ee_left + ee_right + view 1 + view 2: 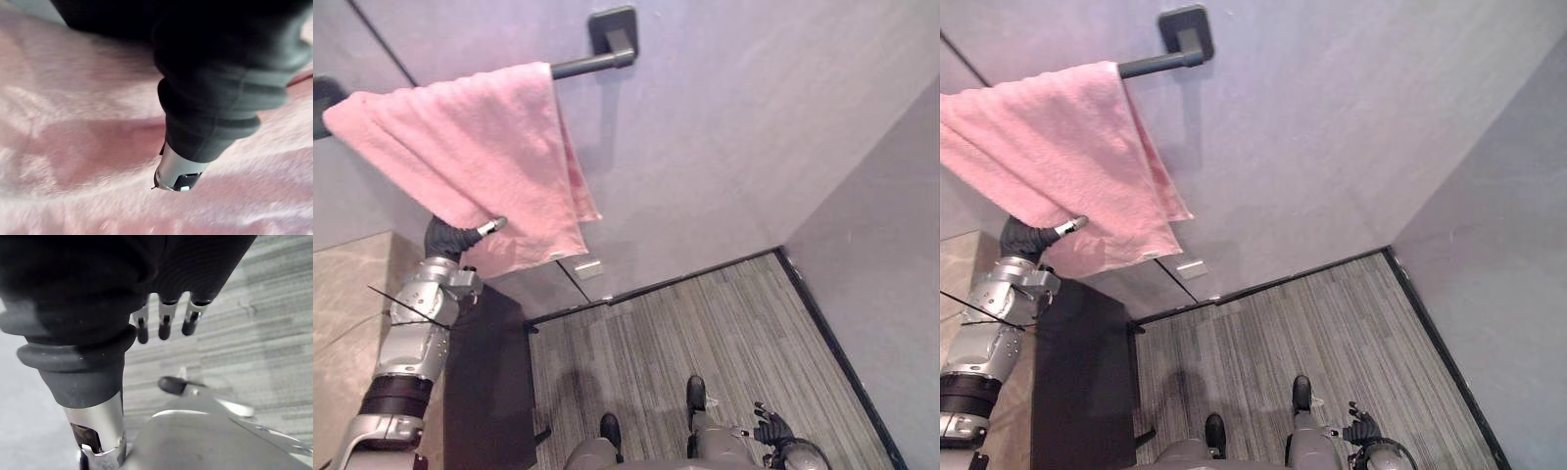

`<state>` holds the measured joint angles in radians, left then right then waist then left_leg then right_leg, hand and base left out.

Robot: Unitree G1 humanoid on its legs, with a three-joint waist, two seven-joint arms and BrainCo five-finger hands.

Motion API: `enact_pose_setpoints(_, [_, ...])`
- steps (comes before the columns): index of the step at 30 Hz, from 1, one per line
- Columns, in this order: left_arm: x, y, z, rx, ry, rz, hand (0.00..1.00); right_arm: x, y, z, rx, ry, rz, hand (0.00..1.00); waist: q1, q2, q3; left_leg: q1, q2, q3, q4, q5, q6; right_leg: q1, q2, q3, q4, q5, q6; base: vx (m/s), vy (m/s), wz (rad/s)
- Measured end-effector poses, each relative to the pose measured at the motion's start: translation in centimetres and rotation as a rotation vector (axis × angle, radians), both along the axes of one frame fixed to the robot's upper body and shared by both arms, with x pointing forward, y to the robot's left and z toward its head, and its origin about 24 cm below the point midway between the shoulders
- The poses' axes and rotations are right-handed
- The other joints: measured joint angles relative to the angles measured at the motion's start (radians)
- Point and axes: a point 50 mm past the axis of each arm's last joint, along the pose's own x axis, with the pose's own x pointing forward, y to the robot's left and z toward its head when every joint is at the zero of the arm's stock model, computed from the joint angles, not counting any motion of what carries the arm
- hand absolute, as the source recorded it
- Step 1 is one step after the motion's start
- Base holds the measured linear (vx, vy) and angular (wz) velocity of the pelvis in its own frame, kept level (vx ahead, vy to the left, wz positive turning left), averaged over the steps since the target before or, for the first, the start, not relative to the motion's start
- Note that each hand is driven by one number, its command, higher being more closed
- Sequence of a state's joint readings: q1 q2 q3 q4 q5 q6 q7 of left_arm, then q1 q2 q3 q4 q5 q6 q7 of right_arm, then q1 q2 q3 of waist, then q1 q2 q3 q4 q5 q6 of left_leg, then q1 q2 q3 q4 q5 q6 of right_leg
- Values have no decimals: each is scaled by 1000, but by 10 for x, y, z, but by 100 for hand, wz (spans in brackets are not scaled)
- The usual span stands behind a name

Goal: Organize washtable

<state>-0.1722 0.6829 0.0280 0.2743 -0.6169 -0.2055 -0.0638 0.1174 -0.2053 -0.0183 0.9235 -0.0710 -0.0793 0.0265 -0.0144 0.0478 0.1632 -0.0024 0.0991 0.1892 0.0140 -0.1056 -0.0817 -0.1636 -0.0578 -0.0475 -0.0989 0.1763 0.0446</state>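
Pink towel point(460, 147): hangs folded over a dark rail point(592, 65) in the upper left of the frame; its lower edge slants down to a corner near the middle left.
Rail: horizontal bar, fixed at its right end to a dark square mount point(613, 29) on the grey wall point(724, 137); the towel covers the bar to the left of that bare end.
Left hand point(450, 238): raised at the middle left of the frame, touching the lower part of the towel; the dark ribbed cover lies just below the cloth and a silver tip rests on the front of it.
Left hand, grip: cannot be told; the rest of the hand is hidden behind the towel, and the left wrist view shows pink cloth close against the hand.
Right hand point(771, 427): low in the bottom right of the frame, above the striped grey floor point(734, 323), well apart from the towel.
Right hand, fingers point(164, 328): straight, slightly apart, holding nothing.
Dark cabinet point(489, 382): lower left, below the towel and beside the left arm.
Beige stone surface point(347, 284): far left edge, next to the cabinet.
Small pale plate point(589, 267): on the wall just below the towel's lower right corner.
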Motion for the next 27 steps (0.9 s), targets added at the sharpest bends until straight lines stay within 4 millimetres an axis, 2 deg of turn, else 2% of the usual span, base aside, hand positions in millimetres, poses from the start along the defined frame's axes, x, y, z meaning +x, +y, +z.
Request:
enact_pose_setpoints(5, [0,-12,-15,-18,52,-52,0,1,1,0,0,-1,8,0,-3,1,0,15,5,10,-2,-1,-2,1,8,13,0,0,-1,76,4,-7])
enact_pose_setpoints(10, [-6,-14,-30,-30,101,-38,0,1,3,0,0,2,22,0,-3,0,0,17,-2,7,0,-1,-2,6,4,7,0,1,-1,7,4,4])
enact_pose_setpoints(14, [-7,-16,-36,-49,107,9,0,1,4,-1,2,4,28,0,2,-7,0,23,-3,2,6,-4,2,22,1,-4,0,0,-1,-51,-15,9])
enact_pose_setpoints(18, [-10,-7,-41,-102,104,112,0,1,4,-1,1,3,27,0,-1,-18,4,14,-2,3,21,-5,2,22,1,-5,-1,0,0,-80,-37,-1])
enact_pose_setpoints(21, [-10,-3,-41,-109,103,140,0,0,4,-1,1,5,26,0,-1,-18,4,13,1,3,20,-5,2,22,2,-5,-1,0,0,-46,-32,-3])
enact_pose_setpoints(27, [-10,14,-26,-136,29,224,0,0,4,-1,1,5,26,0,-4,-17,4,17,6,-1,19,-4,1,21,3,-7,0,1,-1,4,0,1])
